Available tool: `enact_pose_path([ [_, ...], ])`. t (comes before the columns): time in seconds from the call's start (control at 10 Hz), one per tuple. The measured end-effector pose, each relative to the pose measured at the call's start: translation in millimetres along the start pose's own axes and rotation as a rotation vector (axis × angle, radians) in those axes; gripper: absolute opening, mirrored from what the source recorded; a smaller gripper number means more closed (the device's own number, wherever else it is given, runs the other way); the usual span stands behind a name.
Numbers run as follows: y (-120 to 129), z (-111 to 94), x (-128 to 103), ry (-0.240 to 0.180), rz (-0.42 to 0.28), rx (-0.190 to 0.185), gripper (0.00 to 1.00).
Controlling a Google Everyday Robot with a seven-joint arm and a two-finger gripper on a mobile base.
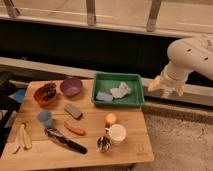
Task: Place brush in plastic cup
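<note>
Near the front edge of the table (134,146), toward its front-left corner, we find the brush (65,140) lying flat, its long axis slanting from the grey head at back-left to the black handle tip at front-right. The plastic cup (45,117) stands just behind the head. Farthest off, the gripper (167,90) hangs beyond the table's right edge, so the brush lies well apart, diagonally across the table; the jaws are open.
</note>
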Motion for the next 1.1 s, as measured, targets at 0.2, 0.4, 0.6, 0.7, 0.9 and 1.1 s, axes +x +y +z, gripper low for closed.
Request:
enact_pose_path([
  [0.2, 43, -6, 2, -0.015, -0.091, -0.031, 0.80],
  [0.4, 98, -12, 8, -0.027, -0.205, -0.069, 0.80],
  [0.6, 151, -18, 26, -0.024, -0.334, -0.111, 0.80],
  [0.7, 182, -23, 44, -0.006, -0.421, -0.145, 0.80],
  [0.9, 214, -30, 74, 0.019, -0.559, -0.179, 0.80],
  [1.1, 216, -31, 76, 0.020, -0.567, -0.182, 0.80],
])
